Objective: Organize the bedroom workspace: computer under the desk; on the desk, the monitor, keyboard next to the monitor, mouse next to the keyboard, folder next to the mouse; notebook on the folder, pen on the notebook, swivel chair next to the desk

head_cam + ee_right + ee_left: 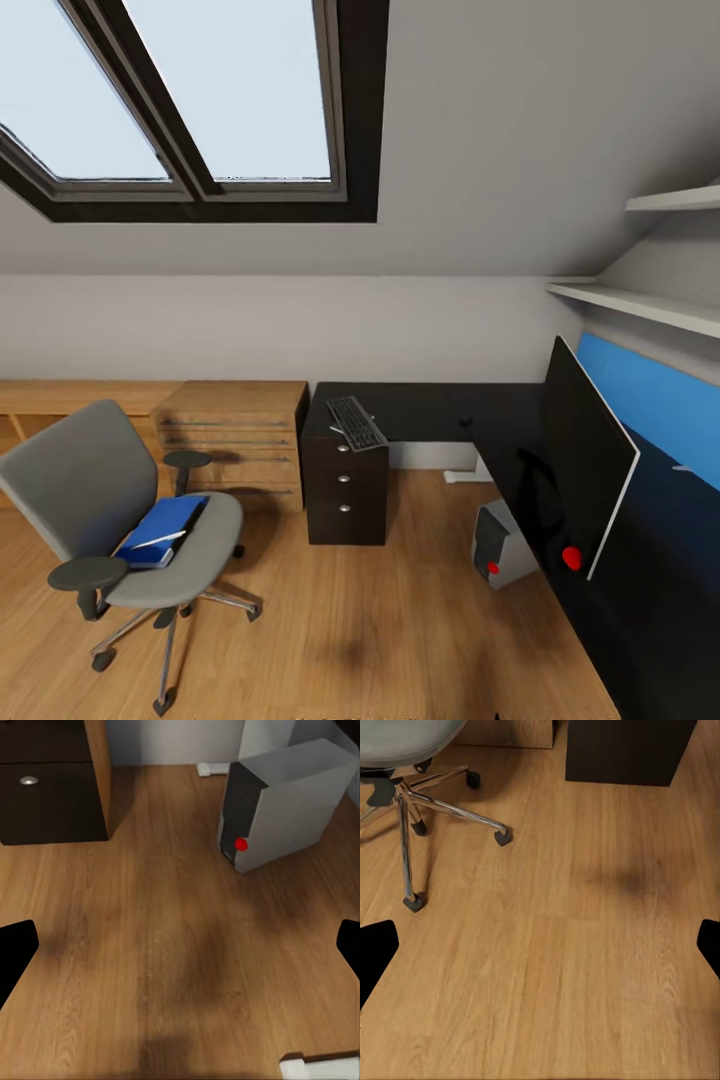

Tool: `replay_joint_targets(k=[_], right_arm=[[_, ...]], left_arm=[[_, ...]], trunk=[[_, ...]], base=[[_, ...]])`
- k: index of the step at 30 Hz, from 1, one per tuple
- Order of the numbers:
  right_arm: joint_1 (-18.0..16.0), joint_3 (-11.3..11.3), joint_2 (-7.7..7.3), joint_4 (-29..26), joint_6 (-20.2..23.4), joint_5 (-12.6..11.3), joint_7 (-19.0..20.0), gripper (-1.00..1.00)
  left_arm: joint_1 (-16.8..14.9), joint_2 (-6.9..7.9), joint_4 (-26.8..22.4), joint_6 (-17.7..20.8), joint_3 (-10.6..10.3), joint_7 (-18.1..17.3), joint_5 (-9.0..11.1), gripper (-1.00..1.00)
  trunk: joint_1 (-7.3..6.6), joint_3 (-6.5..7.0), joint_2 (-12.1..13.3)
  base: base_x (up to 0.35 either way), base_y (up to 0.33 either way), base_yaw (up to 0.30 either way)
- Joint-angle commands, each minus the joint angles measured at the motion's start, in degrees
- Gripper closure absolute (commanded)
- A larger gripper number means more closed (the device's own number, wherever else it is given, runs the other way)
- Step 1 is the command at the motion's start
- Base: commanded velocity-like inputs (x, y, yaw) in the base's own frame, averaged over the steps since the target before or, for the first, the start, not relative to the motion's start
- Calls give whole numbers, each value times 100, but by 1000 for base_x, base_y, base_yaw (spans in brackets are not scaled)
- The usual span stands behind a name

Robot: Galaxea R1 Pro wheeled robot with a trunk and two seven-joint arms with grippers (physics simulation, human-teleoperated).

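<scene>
The grey swivel chair (110,510) stands on the floor left of the desk, with the blue folder (160,523) lying on its seat. On the black L-shaped desk (430,408) the keyboard (356,422) lies over the drawer unit, and the monitor (585,470) stands on the right wing. A small dark lump (466,421) on the top may be the mouse. The computer (503,545) (285,802) stands under the desk. Notebook and pen are too small to tell. Both the left gripper (540,952) and the right gripper (180,952) hang open over bare floor.
A light-wood drawer chest (235,430) stands between the chair and the black drawer unit (345,490) (622,750). The chair's chrome star base (427,802) spreads near the left gripper. Wall shelves (640,300) hang above the monitor. Wood floor (360,620) lies open in front of the desk.
</scene>
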Motion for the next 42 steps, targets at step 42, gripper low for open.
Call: replay_joint_targets(k=[42], right_arm=[[-11,-84,12,-6013,4795,-176,-518,-100]], left_arm=[[129,30,-4,-215,44,55,68,-100]], trunk=[[2,-27,-5]], base=[[-46,-32,-5]])
